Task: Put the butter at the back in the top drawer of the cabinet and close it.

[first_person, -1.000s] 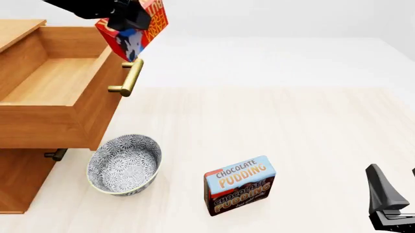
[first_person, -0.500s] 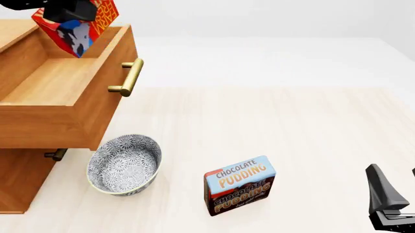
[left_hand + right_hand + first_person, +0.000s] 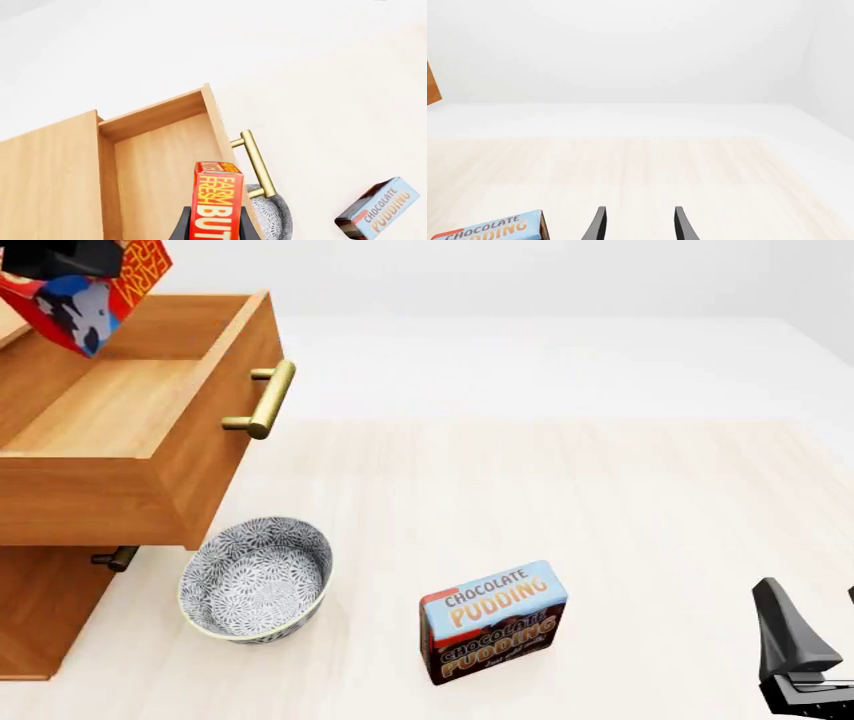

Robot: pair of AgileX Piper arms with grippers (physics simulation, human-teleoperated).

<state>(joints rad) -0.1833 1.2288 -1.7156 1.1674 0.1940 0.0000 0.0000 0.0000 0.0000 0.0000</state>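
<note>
Left claw [image 3: 215, 227] clamped on the butter [image 3: 217, 199], box tilted in the air. Directly beneath the claw, the pulled-out top drawer [image 3: 134, 405] of the cabinet [image 3: 47, 615]. Lower, beside the drawer front, a patterned bowl [image 3: 256, 578] on the surface [image 3: 601, 510]. Right claw [image 3: 638, 226] parted, holding nothing; pudding box [image 3: 490, 230] just off to one side.

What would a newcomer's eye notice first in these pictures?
First, the top drawer of the orange-brown cabinet at the left of the front view, pulled wide open and empty. Above it the left gripper holds the red butter box, tilted, in the air. Lower down on the table, a patterned bowl stands by the cabinet and a Chocolate Pudding box stands upright to its right.
</note>
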